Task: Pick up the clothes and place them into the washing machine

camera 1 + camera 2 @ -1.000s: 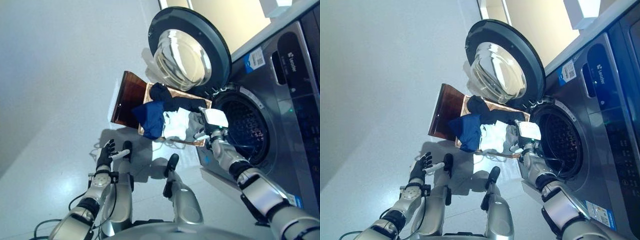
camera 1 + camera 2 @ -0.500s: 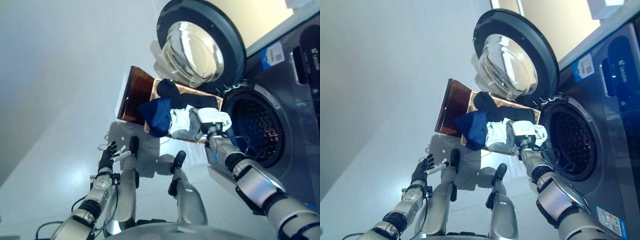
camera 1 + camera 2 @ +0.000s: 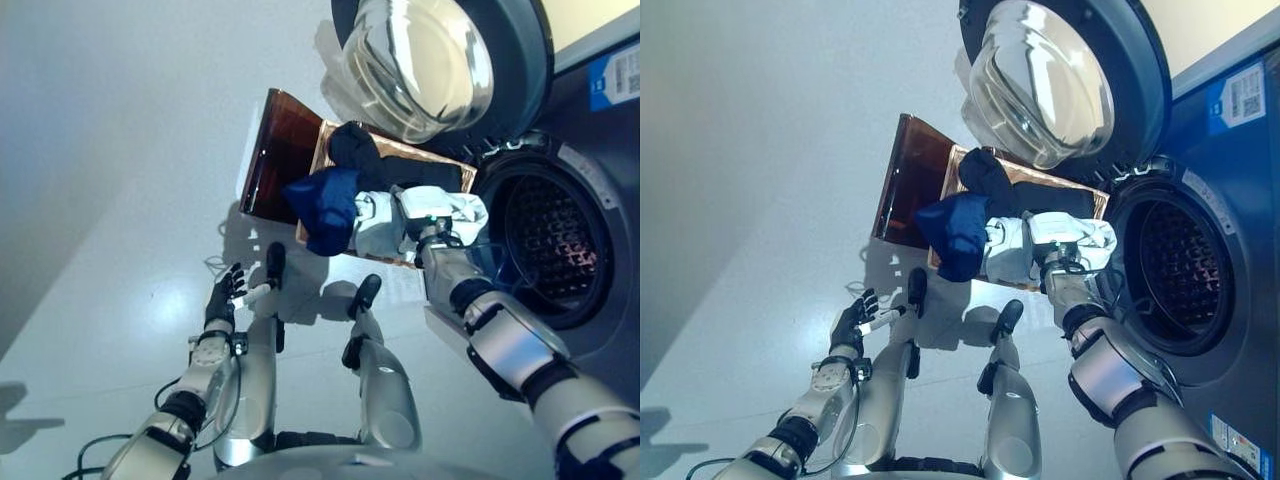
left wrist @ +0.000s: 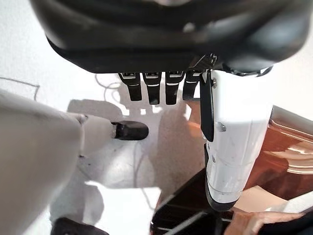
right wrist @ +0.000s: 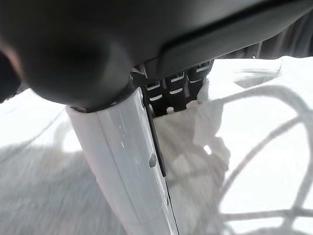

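Observation:
The wicker basket (image 3: 395, 150) holds a black garment (image 3: 355, 148), a blue garment (image 3: 325, 205) hanging over its rim, and white clothes (image 3: 378, 225). My right hand (image 3: 430, 235) is at the basket's edge next to the washing machine. It is open at a white cloth (image 3: 447, 207), with its fingers (image 5: 171, 88) spread. The machine's drum (image 3: 555, 235) is open just beside this hand. My left hand (image 3: 222, 300) hangs open and empty low over the floor, with its fingers (image 4: 156, 88) straight.
The machine's round door (image 3: 440, 60) stands swung open above the basket. The basket rests on a low dark brown box (image 3: 275, 150). Pale floor (image 3: 120, 200) stretches out to the left.
The camera has moved, shifting the whole picture. My right hand is still open at the white cloth at the basket's edge. My left hand has stayed where it was.

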`<state>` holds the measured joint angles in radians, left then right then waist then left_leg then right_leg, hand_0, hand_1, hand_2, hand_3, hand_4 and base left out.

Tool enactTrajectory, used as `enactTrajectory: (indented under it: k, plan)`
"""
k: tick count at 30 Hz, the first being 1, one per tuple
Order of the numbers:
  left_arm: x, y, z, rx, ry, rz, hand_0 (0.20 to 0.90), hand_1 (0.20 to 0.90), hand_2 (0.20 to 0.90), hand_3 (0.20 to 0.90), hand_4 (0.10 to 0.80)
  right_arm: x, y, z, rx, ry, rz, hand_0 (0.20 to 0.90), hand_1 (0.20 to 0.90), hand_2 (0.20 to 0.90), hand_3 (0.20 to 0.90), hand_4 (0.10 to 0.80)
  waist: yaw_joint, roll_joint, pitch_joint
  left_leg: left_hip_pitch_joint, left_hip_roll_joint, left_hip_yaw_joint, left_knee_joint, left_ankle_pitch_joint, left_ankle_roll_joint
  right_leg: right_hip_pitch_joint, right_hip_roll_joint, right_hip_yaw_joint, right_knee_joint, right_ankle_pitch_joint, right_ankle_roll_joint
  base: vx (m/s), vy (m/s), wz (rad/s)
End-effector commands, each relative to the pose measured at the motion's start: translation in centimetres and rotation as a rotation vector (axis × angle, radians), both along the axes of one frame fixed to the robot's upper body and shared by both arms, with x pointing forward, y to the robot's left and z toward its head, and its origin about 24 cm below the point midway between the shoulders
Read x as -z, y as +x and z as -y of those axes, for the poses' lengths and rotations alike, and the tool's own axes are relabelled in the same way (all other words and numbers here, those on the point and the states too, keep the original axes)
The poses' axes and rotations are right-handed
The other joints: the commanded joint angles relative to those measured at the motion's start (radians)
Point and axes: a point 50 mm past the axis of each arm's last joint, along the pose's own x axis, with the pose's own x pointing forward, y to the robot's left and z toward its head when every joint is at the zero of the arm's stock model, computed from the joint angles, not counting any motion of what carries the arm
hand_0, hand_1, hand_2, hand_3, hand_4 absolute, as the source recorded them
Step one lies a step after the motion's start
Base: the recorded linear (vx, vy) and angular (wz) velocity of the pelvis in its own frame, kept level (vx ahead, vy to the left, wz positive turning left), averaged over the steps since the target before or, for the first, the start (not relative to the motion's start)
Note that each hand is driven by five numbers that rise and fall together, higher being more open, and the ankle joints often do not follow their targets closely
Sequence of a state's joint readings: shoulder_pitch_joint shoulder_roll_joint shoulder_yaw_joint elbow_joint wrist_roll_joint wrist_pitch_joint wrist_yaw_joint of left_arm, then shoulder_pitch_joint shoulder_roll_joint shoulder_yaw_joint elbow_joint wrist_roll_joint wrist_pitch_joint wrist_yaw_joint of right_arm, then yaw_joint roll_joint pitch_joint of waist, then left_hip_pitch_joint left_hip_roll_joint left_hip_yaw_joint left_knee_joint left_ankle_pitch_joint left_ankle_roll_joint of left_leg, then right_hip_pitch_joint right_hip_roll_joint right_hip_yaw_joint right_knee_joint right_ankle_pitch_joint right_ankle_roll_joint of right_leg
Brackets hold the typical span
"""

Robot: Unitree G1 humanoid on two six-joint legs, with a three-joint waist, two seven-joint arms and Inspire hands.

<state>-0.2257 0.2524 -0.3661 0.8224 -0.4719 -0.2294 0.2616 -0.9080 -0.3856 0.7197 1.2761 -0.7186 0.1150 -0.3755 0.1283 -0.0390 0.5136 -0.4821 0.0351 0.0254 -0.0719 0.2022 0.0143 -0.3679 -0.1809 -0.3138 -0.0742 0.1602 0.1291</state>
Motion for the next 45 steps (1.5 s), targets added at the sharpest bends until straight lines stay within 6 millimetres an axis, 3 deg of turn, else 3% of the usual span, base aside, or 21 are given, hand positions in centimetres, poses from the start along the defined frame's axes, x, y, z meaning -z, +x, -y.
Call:
enactTrajectory:
  k: [1,14,15,16,17,18,19,36,45]
  plan:
    - [-1.2,0.2,0.6,0.005,-0.039,0.091,0.900,0.900,0.900,0.900,0.800,-2.4,0.7,2.3,0.068,-0.069,0.025,0.900,0.900,0.900,0.900,0.800,0.036,0.026,0.006,-0.044,-0.023,-0.039,-0.015,0.008,-0.072,-0.051,-0.079,0.037,0.044,0.113,0.047,0.000,0.000,0.00]
    - [-1.8,0.7,1.0,0.011,-0.059,0.119,0.900,0.900,0.900,0.900,0.800,-3.9,1.3,2.8,0.091,-0.058,0.058,0.900,0.900,0.900,0.900,0.800,0.039,0.036,0.006,-0.080,-0.023,-0.028,-0.015,0.009,-0.082,-0.078,-0.079,0.024,0.033,0.124,0.052,0.011,-0.001,0.00]
    - [-2.0,0.8,1.1,0.013,-0.061,0.125,0.900,0.900,0.900,0.900,0.800,-4.0,1.3,2.9,0.090,-0.053,0.064,0.801,0.801,0.801,0.801,0.729,0.040,0.037,0.006,-0.082,-0.022,-0.028,-0.015,0.010,-0.084,-0.079,-0.078,0.022,0.032,0.123,0.052,0.000,0.000,0.00]
    - [-2.0,0.8,1.1,0.013,-0.061,0.125,0.900,0.900,0.900,0.900,0.800,-4.0,1.3,2.9,0.090,-0.053,0.064,0.801,0.801,0.801,0.801,0.729,0.040,0.037,0.006,-0.082,-0.022,-0.028,-0.015,0.010,-0.084,-0.079,-0.078,0.022,0.032,0.123,0.052,0.044,-0.008,0.01]
    - [-1.9,0.8,1.2,0.014,-0.060,0.123,0.900,0.900,0.900,0.900,0.800,-4.0,1.2,3.0,0.090,-0.053,0.066,0.516,0.516,0.516,0.516,0.525,0.038,0.037,0.006,-0.083,-0.021,-0.026,-0.015,0.009,-0.085,-0.077,-0.078,0.020,0.032,0.122,0.052,0.000,0.000,0.00]
    - [-1.9,0.8,1.2,0.014,-0.060,0.123,0.900,0.900,0.900,0.900,0.800,-4.0,1.2,3.0,0.090,-0.053,0.066,0.455,0.455,0.455,0.455,0.482,0.038,0.037,0.006,-0.083,-0.021,-0.026,-0.015,0.009,-0.085,-0.077,-0.078,0.020,0.032,0.122,0.052,0.039,-0.002,0.01]
    - [-1.9,0.8,1.2,0.015,-0.062,0.121,0.900,0.900,0.900,0.900,0.800,-4.0,1.2,2.9,0.088,-0.053,0.067,0.200,0.200,0.200,0.200,0.300,0.037,0.039,0.006,-0.082,-0.020,-0.024,-0.015,0.008,-0.086,-0.077,-0.079,0.019,0.032,0.120,0.051,0.000,0.000,0.00]
    - [-2.3,1.1,1.3,0.003,-0.056,0.142,0.900,0.900,0.900,0.900,0.800,-5.3,1.5,2.9,0.071,-0.015,0.182,0.200,0.200,0.200,0.200,0.300,0.032,0.045,0.006,-0.065,-0.014,-0.014,-0.015,-0.002,-0.088,-0.063,-0.079,0.019,0.026,0.111,0.049,0.004,0.000,0.00]
    - [-1.8,1.0,0.1,-0.050,-0.031,0.115,0.900,0.900,0.900,0.900,0.800,-6.7,1.6,2.2,0.038,0.156,0.303,0.200,0.200,0.200,0.200,0.300,0.011,0.026,0.006,-0.003,-0.005,0.008,-0.015,-0.012,-0.085,-0.025,-0.074,0.036,0.038,0.098,0.044,0.001,-0.002,-0.01]
